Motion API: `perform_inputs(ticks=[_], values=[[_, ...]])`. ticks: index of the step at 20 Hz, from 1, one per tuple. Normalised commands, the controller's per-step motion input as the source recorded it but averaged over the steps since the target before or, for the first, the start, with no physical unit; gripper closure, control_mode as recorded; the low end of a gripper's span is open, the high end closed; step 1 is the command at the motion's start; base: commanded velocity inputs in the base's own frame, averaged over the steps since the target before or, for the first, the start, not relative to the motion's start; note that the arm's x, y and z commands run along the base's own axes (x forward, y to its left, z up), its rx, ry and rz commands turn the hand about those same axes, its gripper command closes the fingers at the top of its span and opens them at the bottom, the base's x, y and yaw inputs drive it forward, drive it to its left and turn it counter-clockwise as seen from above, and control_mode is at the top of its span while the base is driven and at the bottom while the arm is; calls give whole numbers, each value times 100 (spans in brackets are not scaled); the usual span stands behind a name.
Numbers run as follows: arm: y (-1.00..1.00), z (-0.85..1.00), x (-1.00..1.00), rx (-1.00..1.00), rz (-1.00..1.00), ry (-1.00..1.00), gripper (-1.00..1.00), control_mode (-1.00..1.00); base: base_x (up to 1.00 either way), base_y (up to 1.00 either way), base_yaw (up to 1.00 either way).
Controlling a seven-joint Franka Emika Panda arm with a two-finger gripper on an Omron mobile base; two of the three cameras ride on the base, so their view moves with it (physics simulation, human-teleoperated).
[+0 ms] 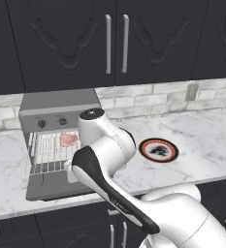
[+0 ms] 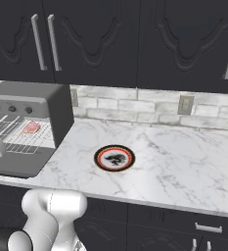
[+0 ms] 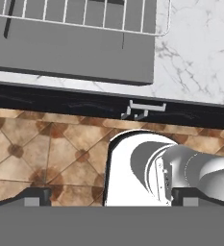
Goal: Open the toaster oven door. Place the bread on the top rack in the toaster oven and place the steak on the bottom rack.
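The grey toaster oven [image 1: 56, 109] stands at the left of the counter. Its door [image 1: 51, 186] lies folded down flat, also seen in the hand view [image 3: 70, 53]. The pinkish steak [image 1: 68, 139] [image 2: 31, 127] rests on a wire rack [image 1: 49, 152] that reaches out over the door. I cannot tell which level that rack is. The bread is out of view. My gripper [image 3: 109, 198] hovers over the door's front edge and looks down past the counter edge. Its fingertips [image 3: 34, 197] stand wide apart and open, with nothing between them.
A red-rimmed round plate [image 1: 158, 149] [image 2: 114, 158] with a dark centre sits on the marble counter [image 2: 184, 157] right of the oven. Dark wall cabinets [image 1: 114, 38] hang above. Drawer fronts with a handle [image 3: 142, 108] and a tiled floor [image 3: 46, 153] lie below the counter edge.
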Motion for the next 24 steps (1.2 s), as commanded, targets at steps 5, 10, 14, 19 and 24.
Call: perform_inputs(ticks=[5,10,14,19,24], values=[[0,0,0,0,0,0,-100,-100,0,0,0],[0,0,0,0,0,0,-100,-100,0,0,0],[0,0,0,0,0,0,-100,100,0,0,0],[0,0,0,0,0,0,-100,100,0,0,0],[0,0,0,0,0,0,-100,100,0,0,0]])
